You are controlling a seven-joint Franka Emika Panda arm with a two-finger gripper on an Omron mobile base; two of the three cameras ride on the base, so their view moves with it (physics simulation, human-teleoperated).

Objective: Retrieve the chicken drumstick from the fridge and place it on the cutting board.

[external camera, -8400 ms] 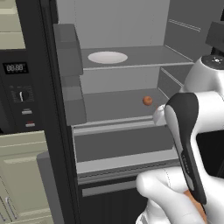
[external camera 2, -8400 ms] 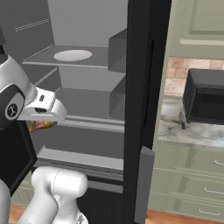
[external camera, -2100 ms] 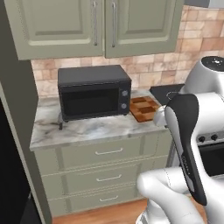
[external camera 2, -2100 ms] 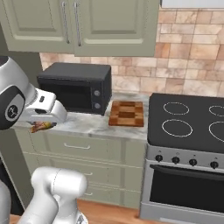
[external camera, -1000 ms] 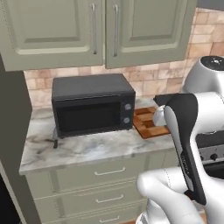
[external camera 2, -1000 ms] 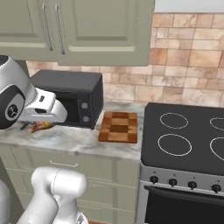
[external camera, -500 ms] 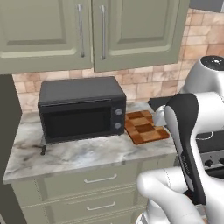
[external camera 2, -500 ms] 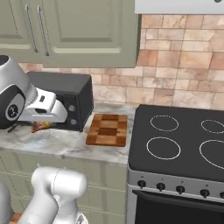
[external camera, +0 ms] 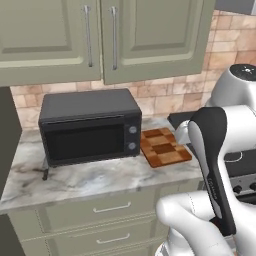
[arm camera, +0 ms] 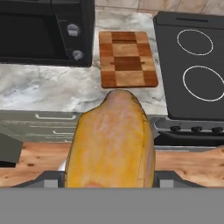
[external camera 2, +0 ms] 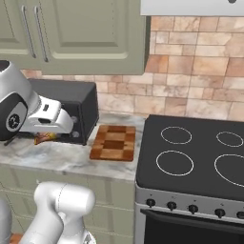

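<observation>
The end effector [arm camera: 109, 181] is clenched on the drumstick [arm camera: 110, 142], which in the hand view rises large and golden from between the finger tips and hides them; in the right base view a sliver of it [external camera 2: 45, 138] peeks out under the white hand, held in the air off the front edge of the tabletop [external camera: 95, 177]. What has changed is the whole outlook: some seconds ago both base views looked into the open fridge, and now they look at the tabletop with the microwave [external camera: 90, 132], so the base has driven over, and across the last second it went on sliding toward the stove [external camera 2: 190, 159]. The arm's pose has stayed the same throughout, so the meat has simply ridden along. The board [external camera: 164, 147] lies bare, just beside the microwave at the tabletop's stove-side end, running from mid-depth toward the front edge; in the hand view the board [arm camera: 127, 59] sits ahead of the drumstick's tip, beyond a stretch of marble. As I judge it, the fetch from the fridge is done and the carry nearly so; what remains is to reach forward over the front edge, lower onto the board and let go.
</observation>
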